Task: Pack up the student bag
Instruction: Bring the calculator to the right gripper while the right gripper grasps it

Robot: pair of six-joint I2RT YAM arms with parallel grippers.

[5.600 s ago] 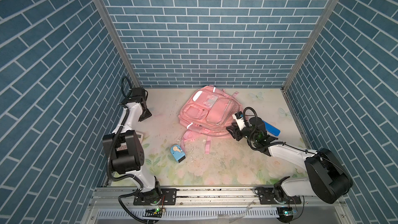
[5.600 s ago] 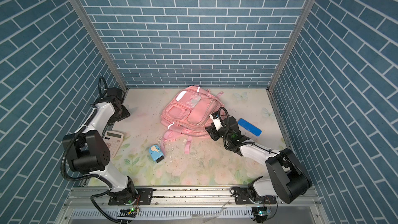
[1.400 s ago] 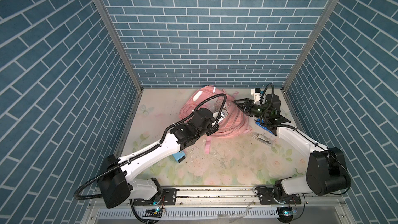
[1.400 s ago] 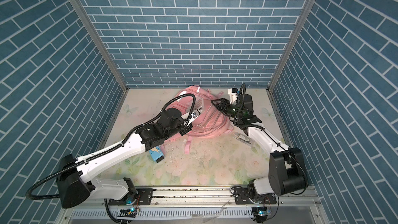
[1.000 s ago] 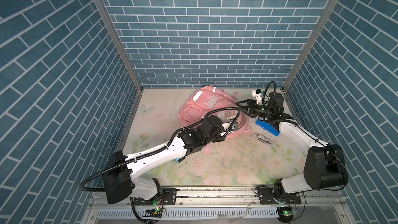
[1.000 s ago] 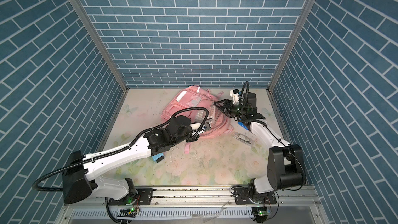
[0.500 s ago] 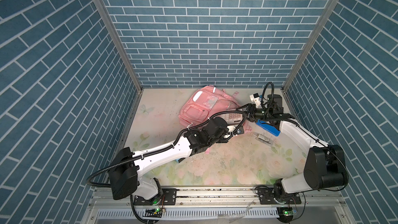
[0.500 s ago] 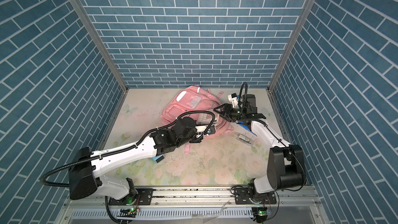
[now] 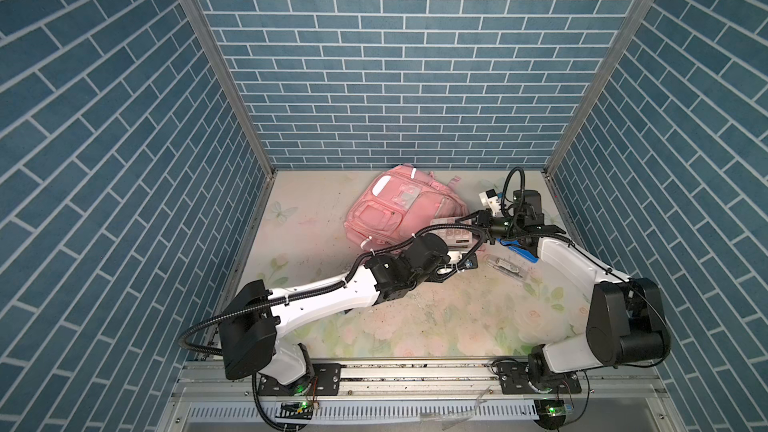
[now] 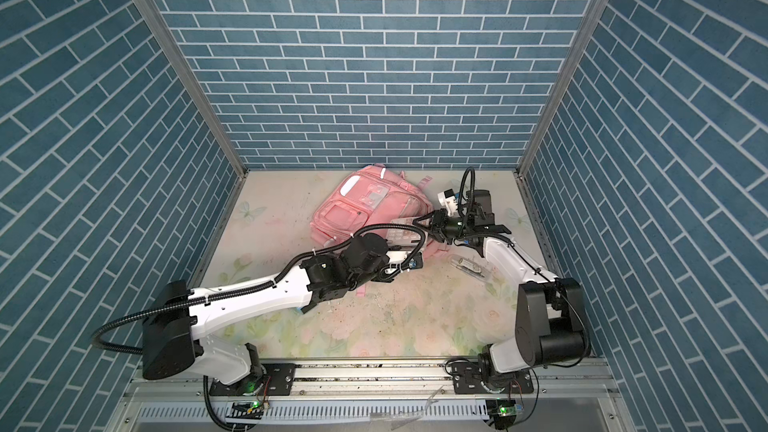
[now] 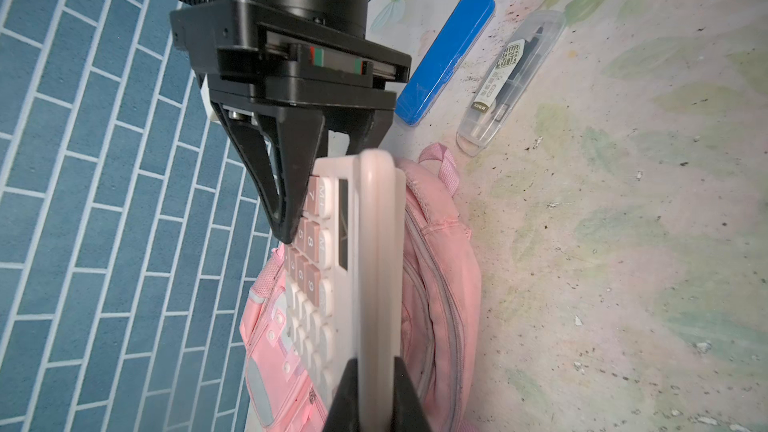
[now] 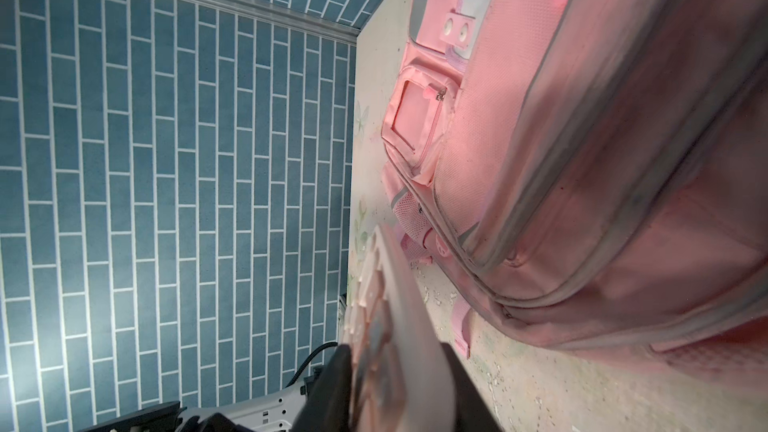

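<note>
I'm mid-handover: left jaws and right jaws both clamp the calculator (image 9: pixel 453 236) beside the bag (image 9: pixel 395 209), which lies at the table's (image 9: pixel 316 218) back. Next, I reckon, left must let go.

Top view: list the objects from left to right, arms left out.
student bag → calculator → clear pen case. The blue case overlaps the pen case, so it is left out.

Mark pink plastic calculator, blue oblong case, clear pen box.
pink plastic calculator (image 11: pixel 376 263): left wrist view, side edge.
blue oblong case (image 11: pixel 446 58): left wrist view, top face.
clear pen box (image 11: pixel 509 81): left wrist view, middle.
</note>
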